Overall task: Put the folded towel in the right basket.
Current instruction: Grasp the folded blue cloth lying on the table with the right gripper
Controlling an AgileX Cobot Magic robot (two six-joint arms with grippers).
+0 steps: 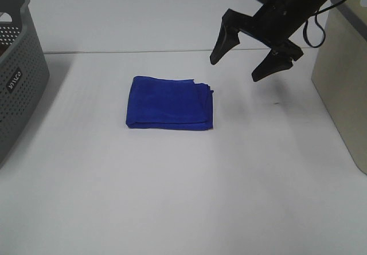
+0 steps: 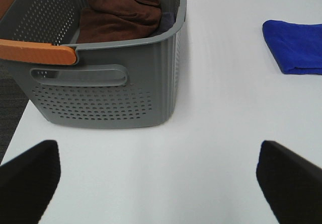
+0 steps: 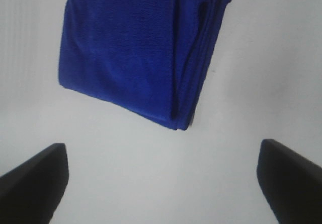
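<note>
A folded blue towel (image 1: 170,103) lies flat on the white table (image 1: 172,197), left of centre. It also shows in the right wrist view (image 3: 138,50) and at the edge of the left wrist view (image 2: 296,45). My right gripper (image 1: 243,65) is open and empty, hanging in the air to the right of and behind the towel. Its fingertips (image 3: 32,176) frame the towel in the right wrist view. The beige right basket (image 1: 344,89) stands at the right edge. My left gripper (image 2: 161,176) is open and empty, out of the exterior high view.
A grey perforated basket (image 1: 17,66) stands at the left edge. In the left wrist view the grey basket (image 2: 100,90) has an orange handle (image 2: 37,52) and holds a brown towel (image 2: 118,15).
</note>
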